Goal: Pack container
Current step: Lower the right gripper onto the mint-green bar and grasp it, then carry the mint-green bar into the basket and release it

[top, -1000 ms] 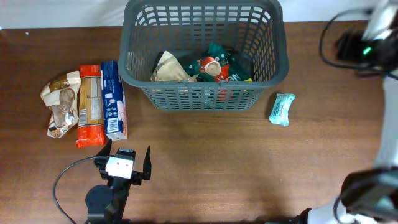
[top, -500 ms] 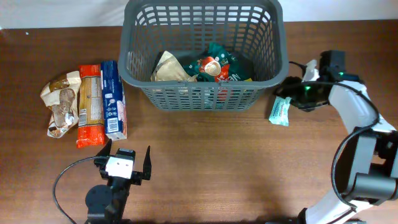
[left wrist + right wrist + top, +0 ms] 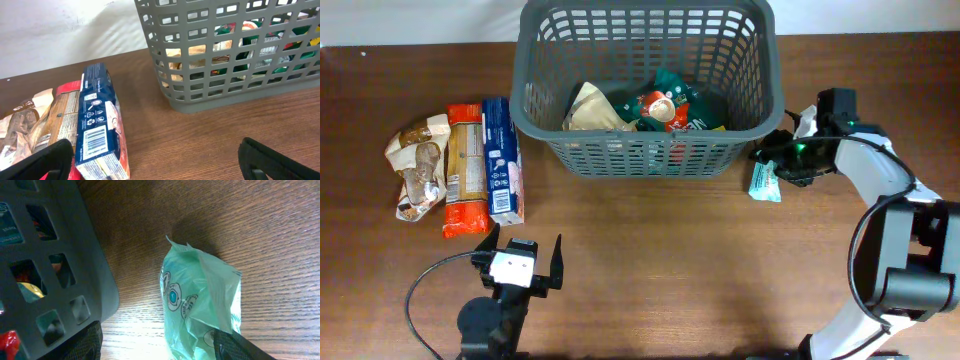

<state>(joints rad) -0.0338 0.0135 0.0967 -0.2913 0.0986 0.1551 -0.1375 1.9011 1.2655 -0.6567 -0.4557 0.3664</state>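
The dark grey basket (image 3: 650, 155) stands at the back centre and holds a tan packet (image 3: 592, 108) and green and red packets (image 3: 675, 105). A mint-green snack packet (image 3: 765, 181) lies on the table just right of the basket. My right gripper (image 3: 782, 160) is low over it and open. In the right wrist view the packet (image 3: 200, 305) lies between the open fingers (image 3: 155, 347), with the basket wall (image 3: 90, 280) close on the left. My left gripper (image 3: 525, 250) is open and empty near the front left; its fingers (image 3: 157, 165) frame bare table.
A blue box (image 3: 502, 160), a red packet (image 3: 465, 170) and a brown crumpled packet (image 3: 418, 165) lie side by side left of the basket. The blue box (image 3: 97, 130) and the basket (image 3: 225, 75) show in the left wrist view. A white cloth lies behind the basket.
My right arm has swung in from the far right edge to the mint-green packet, which has shifted slightly left toward the basket. The left arm has not moved.
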